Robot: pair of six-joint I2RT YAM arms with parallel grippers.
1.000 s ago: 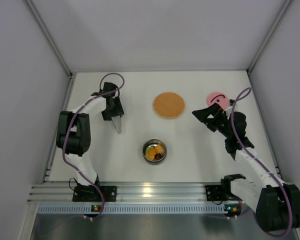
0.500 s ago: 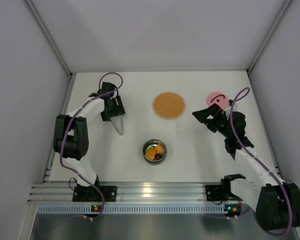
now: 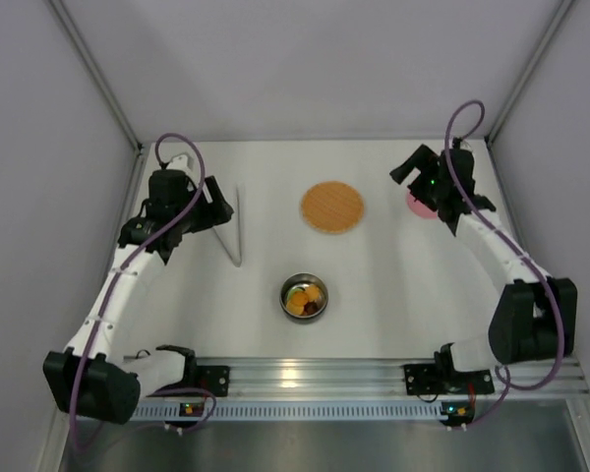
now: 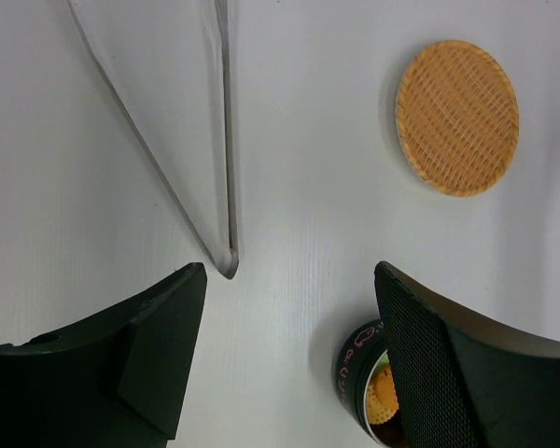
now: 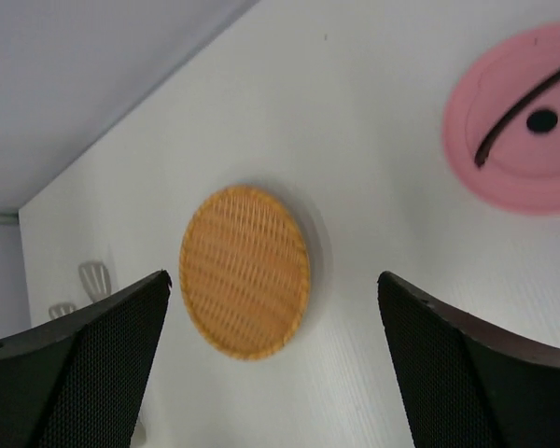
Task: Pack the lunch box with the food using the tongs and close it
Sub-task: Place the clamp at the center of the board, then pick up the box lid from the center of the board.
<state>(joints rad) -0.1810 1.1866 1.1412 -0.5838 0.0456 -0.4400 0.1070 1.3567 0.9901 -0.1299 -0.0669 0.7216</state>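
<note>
Tongs (image 3: 238, 226) flat, lengthwise near-far, tips away; left end effector (image 4: 289, 299), right end effector (image 5: 273, 289) spread.

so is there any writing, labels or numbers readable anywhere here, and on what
No text can be read.
lunch box: faint pinkish marks on its outer wall in the left wrist view, too small and blurred to read.
pink lid: only a black curved handle, no writing.

- Lunch box (image 3: 285, 291) sits mid-scene, food (image 3: 306, 298) inside it.
- Woven plate (image 3: 331, 207) at 12 to 1 o'clock from it.
- Tongs (image 3: 234, 224) at 10 o'clock.
- Lid (image 3: 420, 206) at 2 o'clock.
</note>
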